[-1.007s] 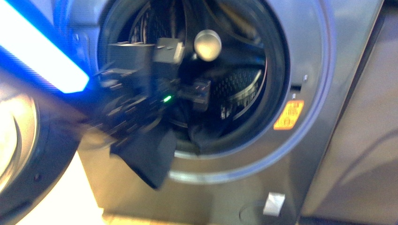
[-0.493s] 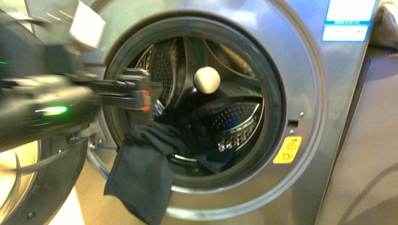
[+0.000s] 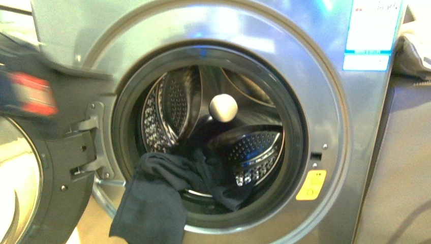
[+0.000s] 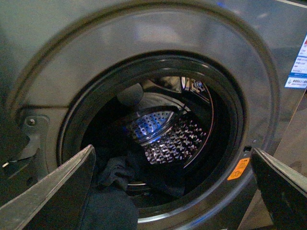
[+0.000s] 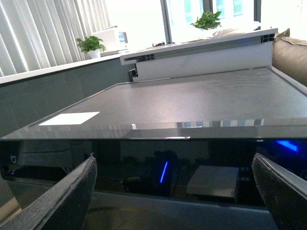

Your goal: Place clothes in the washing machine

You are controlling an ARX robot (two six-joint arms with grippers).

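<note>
The silver-grey washing machine (image 3: 325, 101) fills the front view with its porthole open. The dark navy clothes (image 3: 157, 198) lie over the porthole's lower rim, part inside the perforated drum (image 3: 254, 147) and part hanging down outside at the lower left. In the left wrist view my left gripper (image 4: 172, 191) is open and empty, back from the porthole, with the clothes (image 4: 112, 211) by its one finger (image 4: 57, 191). A blurred part of my left arm (image 3: 28, 94) shows at the far left. My right gripper (image 5: 172, 191) is open and empty, facing a dark glossy panel.
The washer door (image 3: 30, 203) stands open at the lower left. A pale round knob (image 3: 223, 108) sits at the drum's back. A blue label (image 3: 368, 35) and an orange sticker (image 3: 311, 184) are on the front. A beige cloth (image 3: 414, 48) lies at the right. A flat grey top (image 5: 192, 105) is above the dark panel.
My left arm has drawn back out of the porthole to the left. The clothes stay draped over the rim, let go. The view has shifted up and steadied.
</note>
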